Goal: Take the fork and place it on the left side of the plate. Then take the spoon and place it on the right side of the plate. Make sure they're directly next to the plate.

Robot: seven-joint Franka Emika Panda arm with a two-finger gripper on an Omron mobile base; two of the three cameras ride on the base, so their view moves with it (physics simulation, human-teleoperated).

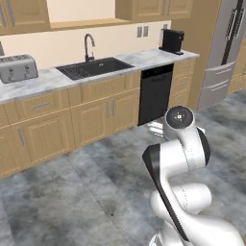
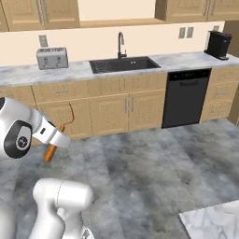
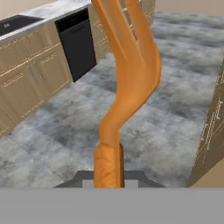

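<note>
The gripper (image 3: 108, 181) is clamped on the handle of the fork (image 3: 127, 74), which stands straight out from the jaws in the hand view, its orange neck curving up into long tines that fan across the frame. In the right base view the same fork (image 2: 50, 151) shows with its orange handle poking down and to the left from under the white hand and its thin neck and head rising up and to the right, held in mid-air well above the floor.

Beyond the tines lies a mottled grey stone floor (image 3: 175, 109). A corner of a pale marble counter (image 2: 212, 221) juts into the lower right of the right base view, nearest the base.

Across the floor runs a row of light wooden base cabinets (image 2: 109, 109) under a grey-white marble worktop (image 2: 74, 70). A black dishwasher (image 2: 184, 98) is set into the row, to the right of the sink. The dark sink (image 2: 123, 64) is sunk in the worktop, with a curved dark tap (image 2: 120, 44) behind it. A silver toaster (image 2: 52, 58) sits on the worktop to the left of the sink, and a black coffee machine (image 2: 218, 45) stands at the right end.

Wooden wall cabinets (image 2: 42, 13) hang above. In the left base view a steel refrigerator (image 1: 223, 53) stands at the far right, past the end of the worktop.
</note>
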